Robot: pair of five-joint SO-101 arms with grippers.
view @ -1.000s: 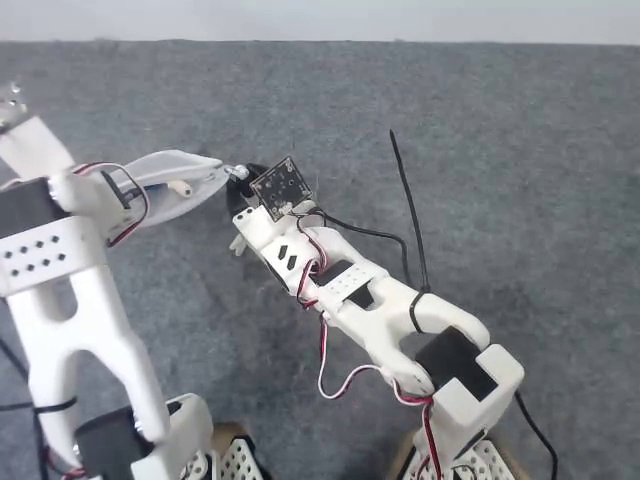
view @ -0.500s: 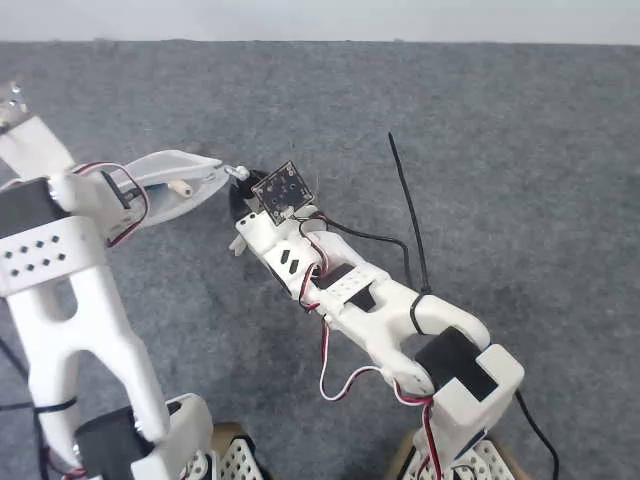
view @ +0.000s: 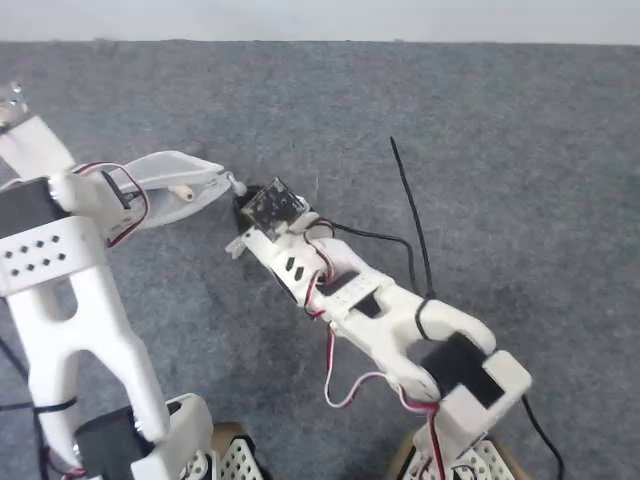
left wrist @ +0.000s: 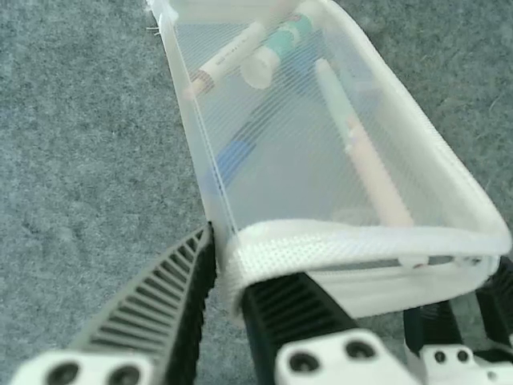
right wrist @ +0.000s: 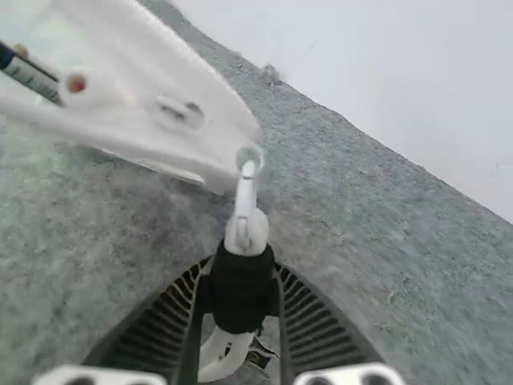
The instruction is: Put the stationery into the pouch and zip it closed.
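Pouch (view: 185, 190) is stretched btwn the two arms, stationery (left wrist: 357, 156) inside. Left gripper (left wrist: 228, 257) clamps its end; right gripper (right wrist: 238, 269) pinches the zip pull (right wrist: 244, 220). Risk: pull slips free if tugged off-line w/ the zip.

- Nothing actually readable in any of these shots, no numbers, labels or signs.
- The white pen (left wrist: 224, 58) inside the mesh pouch (left wrist: 321, 184) has some small dark print along its barrel, but it's too blurry to make out.
- The little dark circuit board (view: 272, 205), at 3 o'clock from the pouch in the high view, has tiny marks, too small to tell.
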